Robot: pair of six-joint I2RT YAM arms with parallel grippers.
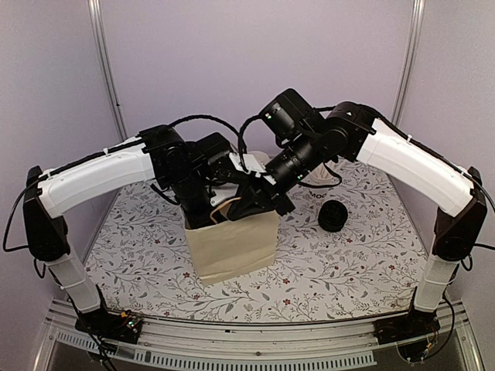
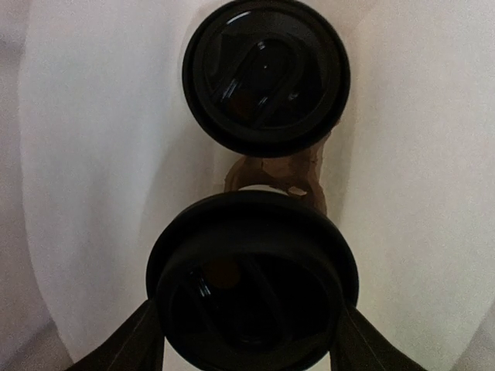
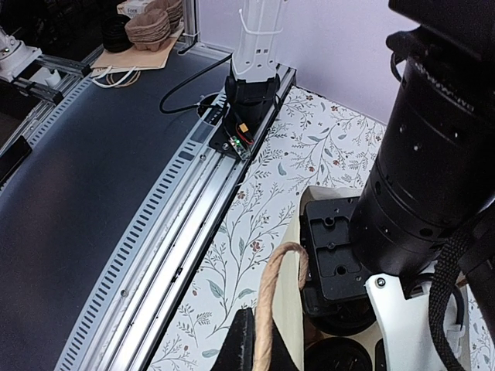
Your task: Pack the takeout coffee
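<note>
The cream paper bag (image 1: 232,246) stands mid-table. My left gripper (image 2: 251,344) reaches down into it, shut on a takeout coffee cup whose black lid (image 2: 251,282) fills the space between my fingers (image 2: 116,348). A second lidded coffee cup (image 2: 265,73) stands deeper in the bag, apart from the held one. My right gripper (image 3: 259,340) is shut on the bag's loop handle (image 3: 271,297) at the bag's top edge (image 1: 259,199). A black lid (image 3: 336,357) shows inside the bag below my left wrist (image 3: 332,255).
A black-lidded cup (image 1: 334,217) stands on the floral mat right of the bag. A white cup with "MOO" lettering (image 1: 319,192) sits behind my right arm, mostly hidden. The metal rail (image 1: 247,340) runs along the near edge.
</note>
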